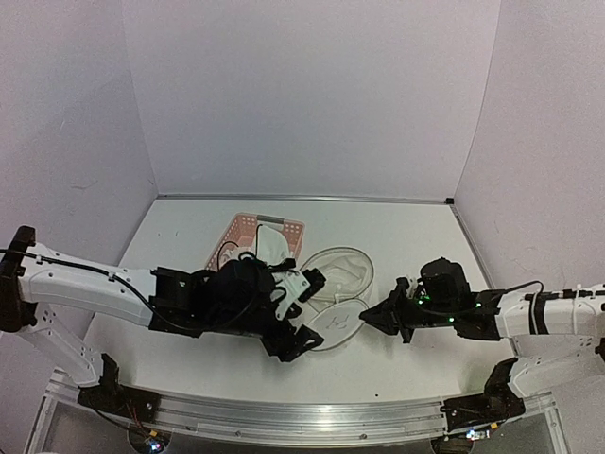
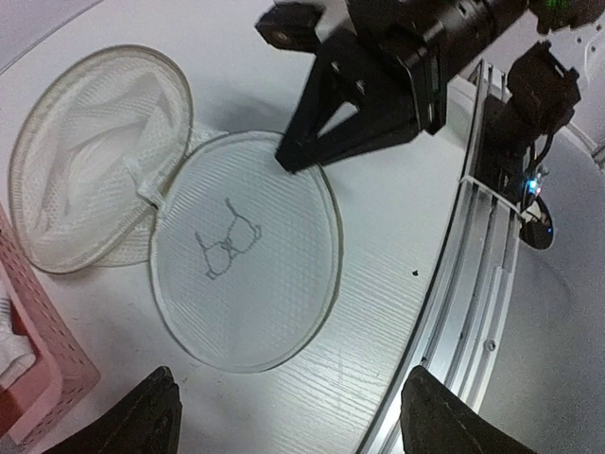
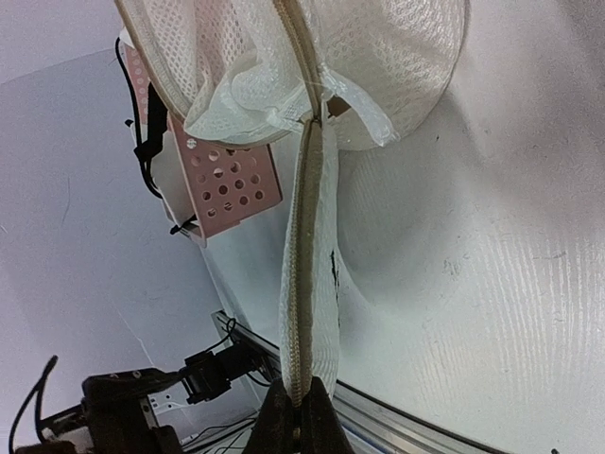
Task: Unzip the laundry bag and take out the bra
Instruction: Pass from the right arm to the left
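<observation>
The laundry bag lies unzipped in two white mesh round halves. The near half shows the black bra drawing, the far half lies open and looks empty. The bra, white with black straps, lies in the pink basket. My left gripper is open and empty, hovering just off the near half's left edge. My right gripper is shut on that half's zipper rim and holds the edge; it shows from the left wrist.
The pink slotted basket stands behind the bag at the back left, partly hidden by my left arm. The aluminium rail runs along the table's near edge. White walls close the table at back and sides.
</observation>
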Action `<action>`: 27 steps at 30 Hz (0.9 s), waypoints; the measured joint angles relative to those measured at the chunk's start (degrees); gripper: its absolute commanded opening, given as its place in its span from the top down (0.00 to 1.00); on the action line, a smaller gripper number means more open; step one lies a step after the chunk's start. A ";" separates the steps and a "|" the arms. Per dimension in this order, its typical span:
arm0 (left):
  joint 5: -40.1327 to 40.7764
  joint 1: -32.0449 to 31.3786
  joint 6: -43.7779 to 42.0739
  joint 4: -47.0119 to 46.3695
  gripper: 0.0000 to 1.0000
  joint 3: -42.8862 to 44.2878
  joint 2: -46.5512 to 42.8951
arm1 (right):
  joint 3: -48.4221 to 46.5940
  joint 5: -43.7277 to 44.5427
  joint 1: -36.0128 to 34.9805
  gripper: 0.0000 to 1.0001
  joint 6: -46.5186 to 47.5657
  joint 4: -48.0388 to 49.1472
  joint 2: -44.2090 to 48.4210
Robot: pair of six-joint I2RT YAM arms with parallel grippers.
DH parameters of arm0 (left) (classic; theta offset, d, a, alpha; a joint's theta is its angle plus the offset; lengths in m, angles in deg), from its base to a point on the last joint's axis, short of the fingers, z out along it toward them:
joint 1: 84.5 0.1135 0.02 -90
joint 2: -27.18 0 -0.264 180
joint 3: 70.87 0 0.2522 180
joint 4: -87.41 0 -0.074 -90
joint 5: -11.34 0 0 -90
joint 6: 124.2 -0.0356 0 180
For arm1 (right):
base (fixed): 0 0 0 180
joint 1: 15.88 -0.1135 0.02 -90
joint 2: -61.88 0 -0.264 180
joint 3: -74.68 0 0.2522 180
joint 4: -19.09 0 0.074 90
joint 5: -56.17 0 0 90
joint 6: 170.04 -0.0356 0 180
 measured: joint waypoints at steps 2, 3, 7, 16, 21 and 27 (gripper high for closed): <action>2.08 -2.21 -0.02 0.02 0.20 0.79 2.89 | 0.00 0.13 0.00 1.00 -0.46 -0.02 0.00; 3.21 -3.34 -0.07 0.02 0.20 1.33 4.35 | 0.00 0.20 0.00 1.00 -0.59 0.00 0.00; 8.11 -7.15 -0.31 0.17 0.22 3.74 9.25 | 0.00 0.55 0.00 1.00 -1.07 -0.02 0.20; 14.75 -11.10 -1.70 1.33 0.28 11.65 18.03 | 0.31 1.46 0.00 1.00 -1.73 0.00 2.84; 19.41 -11.65 -1.92 3.13 0.34 15.23 21.68 | 1.01 1.70 0.00 1.00 -1.75 -0.07 4.13; 25.05 -11.65 -2.71 4.85 0.42 17.31 23.47 | 1.16 1.68 0.00 1.00 -1.66 -0.13 4.90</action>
